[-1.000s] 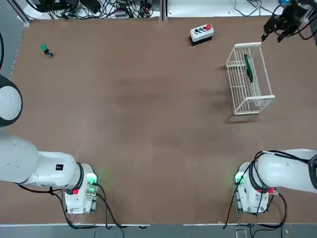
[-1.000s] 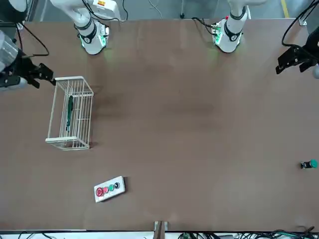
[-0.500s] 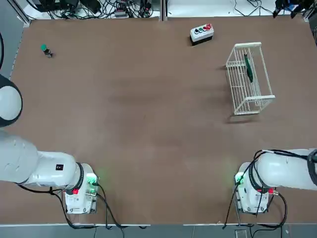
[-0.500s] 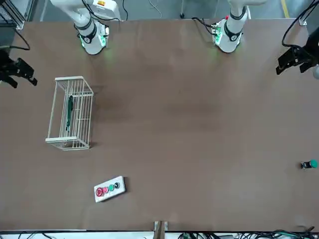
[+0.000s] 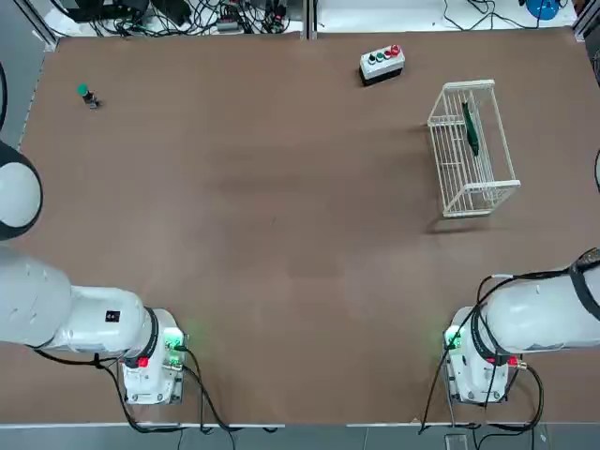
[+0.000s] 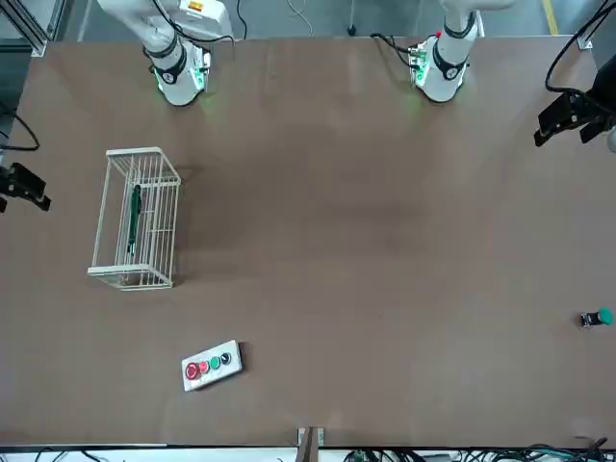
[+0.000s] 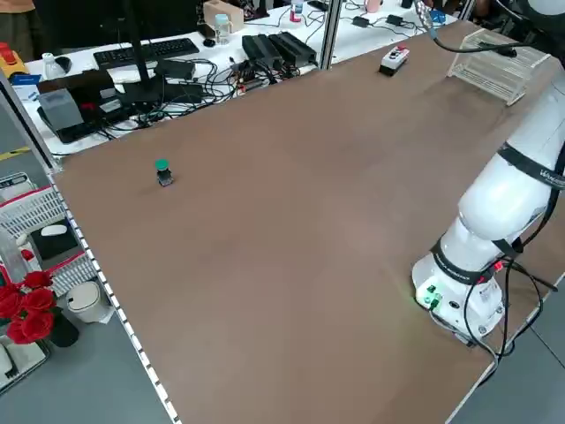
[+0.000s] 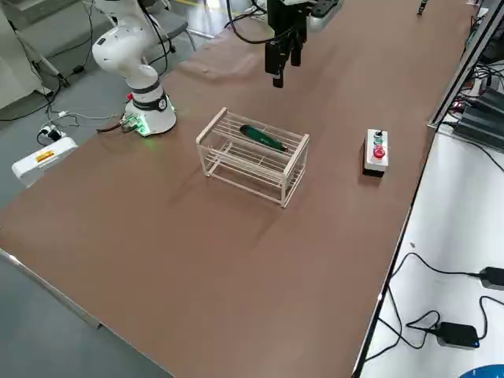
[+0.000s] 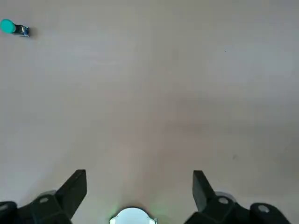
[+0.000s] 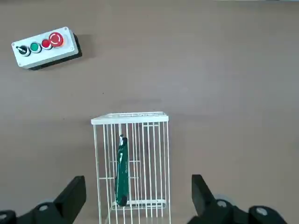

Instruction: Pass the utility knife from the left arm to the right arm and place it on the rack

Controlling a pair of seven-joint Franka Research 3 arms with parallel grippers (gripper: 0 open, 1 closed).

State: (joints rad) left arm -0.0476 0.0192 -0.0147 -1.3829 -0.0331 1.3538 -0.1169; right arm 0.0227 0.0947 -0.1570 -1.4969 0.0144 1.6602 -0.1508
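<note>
You are looking at one utility knife [image 10: 122, 176], one rack [image 5: 476, 155], one button box [image 5: 382, 65] and one green-topped knob [image 5: 87, 95]. The knife is lying on the rack, its long axis running along the bars, its silver tip pointing toward the button box's side. Your right pincer [image 10: 139, 198] is hovering near the rack, spread and gripping nothing; your left pincer [image 9: 140, 196] is hanging spread over the tabletop [image 5: 272, 225].

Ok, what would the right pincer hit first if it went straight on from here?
Probably the rack: the open right pincer, raised over the table's right side, faces it. The utility knife lying there might be touched too; depth is unclear.
</note>
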